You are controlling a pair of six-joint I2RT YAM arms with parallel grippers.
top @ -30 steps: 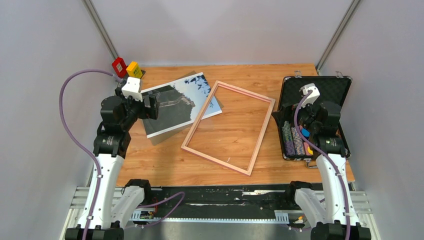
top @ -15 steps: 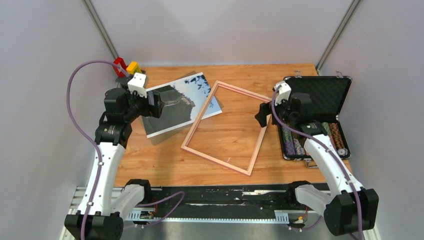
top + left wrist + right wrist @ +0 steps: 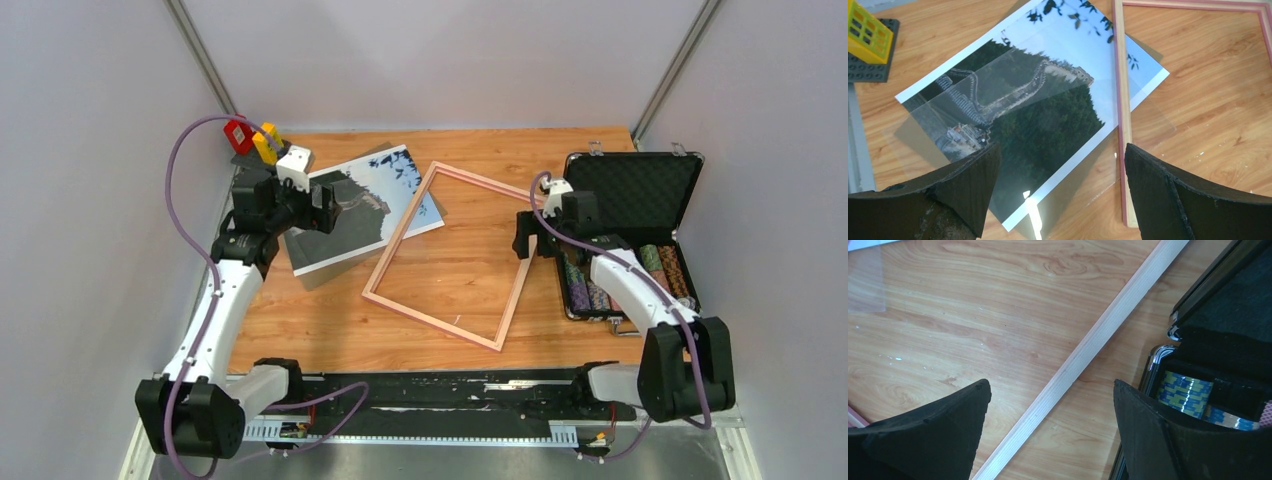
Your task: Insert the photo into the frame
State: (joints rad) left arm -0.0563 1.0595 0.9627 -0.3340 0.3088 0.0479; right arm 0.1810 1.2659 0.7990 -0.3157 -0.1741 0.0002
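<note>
The photo [image 3: 360,205], a wall over dark hills with a white border, lies flat at the back left of the table. A clear sheet [image 3: 1088,175] lies askew over its near part. The frame [image 3: 430,320] lies wood side up in the middle of the table, and its left rail [image 3: 1120,100] crosses the photo's right corner. My left gripper [image 3: 325,210] hovers open over the photo's near edge, and its jaws [image 3: 1062,150] hold nothing. My right gripper [image 3: 522,237] hangs open above the frame's right rail [image 3: 1088,345], which runs between its fingers [image 3: 1050,385] untouched.
An open black case [image 3: 640,185] with stacks of chips [image 3: 620,270] sits just right of the frame, close to my right finger [image 3: 1158,430]. Red and yellow bricks [image 3: 250,135] stand on a grey plate [image 3: 868,70] at the back left corner.
My right arm has swung left from over the case to the frame's right rail. My left arm has reached farther over the photo. The photo and the frame have not moved.
</note>
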